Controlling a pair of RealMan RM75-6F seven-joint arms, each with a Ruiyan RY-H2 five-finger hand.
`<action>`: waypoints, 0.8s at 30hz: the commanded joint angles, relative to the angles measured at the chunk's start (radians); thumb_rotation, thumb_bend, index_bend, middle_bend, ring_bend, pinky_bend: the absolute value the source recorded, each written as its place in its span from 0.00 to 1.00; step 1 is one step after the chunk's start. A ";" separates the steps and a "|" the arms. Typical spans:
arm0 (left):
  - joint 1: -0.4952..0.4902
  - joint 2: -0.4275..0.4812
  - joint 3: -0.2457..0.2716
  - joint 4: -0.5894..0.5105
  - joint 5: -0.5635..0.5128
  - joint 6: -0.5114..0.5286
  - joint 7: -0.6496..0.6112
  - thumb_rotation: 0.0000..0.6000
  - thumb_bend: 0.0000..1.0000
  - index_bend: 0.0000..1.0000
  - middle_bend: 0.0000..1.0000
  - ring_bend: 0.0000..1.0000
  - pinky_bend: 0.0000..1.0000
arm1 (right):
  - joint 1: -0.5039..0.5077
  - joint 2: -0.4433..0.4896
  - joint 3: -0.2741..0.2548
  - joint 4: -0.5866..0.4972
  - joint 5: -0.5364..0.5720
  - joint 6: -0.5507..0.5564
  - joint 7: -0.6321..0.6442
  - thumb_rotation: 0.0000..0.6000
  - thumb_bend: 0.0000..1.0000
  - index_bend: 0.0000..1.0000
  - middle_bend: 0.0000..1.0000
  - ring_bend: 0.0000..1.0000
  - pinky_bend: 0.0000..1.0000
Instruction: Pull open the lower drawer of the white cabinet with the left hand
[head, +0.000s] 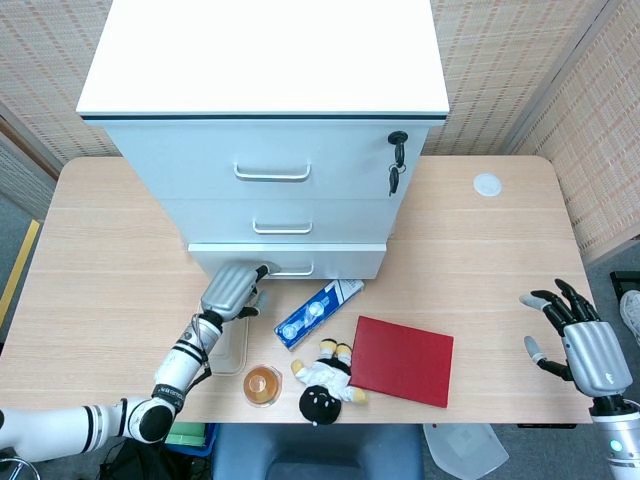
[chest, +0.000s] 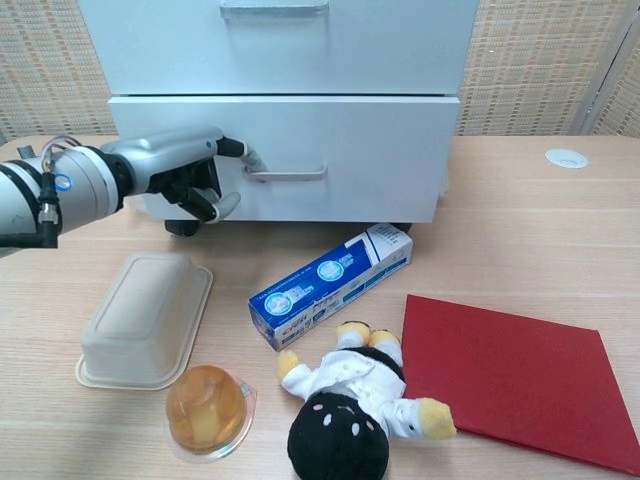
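The white cabinet (head: 270, 150) stands at the back of the table. Its lower drawer (chest: 330, 150) (head: 300, 258) juts a little way out past the drawers above. My left hand (chest: 185, 170) (head: 232, 290) has a fingertip hooked on the left end of the drawer's silver handle (chest: 290, 174), with the other fingers curled under. My right hand (head: 575, 335) hovers open near the table's right front corner, fingers spread, holding nothing. The chest view does not show it.
A blue toothpaste box (chest: 330, 283) lies just in front of the drawer. Close by are a beige lidded container (chest: 145, 315), an amber jelly cup (chest: 207, 408), a plush doll (chest: 350, 410) and a red folder (chest: 510, 375). Keys (head: 397, 160) hang from the cabinet's lock.
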 joint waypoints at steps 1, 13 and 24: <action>0.006 0.006 0.008 -0.013 0.009 0.010 -0.002 1.00 0.55 0.27 1.00 1.00 1.00 | 0.000 0.000 0.000 0.000 0.001 -0.001 0.000 1.00 0.33 0.26 0.22 0.13 0.16; 0.029 0.038 0.050 -0.089 0.049 0.045 0.013 1.00 0.55 0.30 1.00 1.00 1.00 | -0.003 0.003 0.001 -0.005 0.001 0.003 -0.007 1.00 0.33 0.26 0.22 0.13 0.16; 0.057 0.055 0.085 -0.150 0.076 0.075 0.020 1.00 0.55 0.31 1.00 1.00 1.00 | -0.004 0.005 0.001 -0.008 0.002 0.003 -0.008 1.00 0.33 0.26 0.22 0.13 0.16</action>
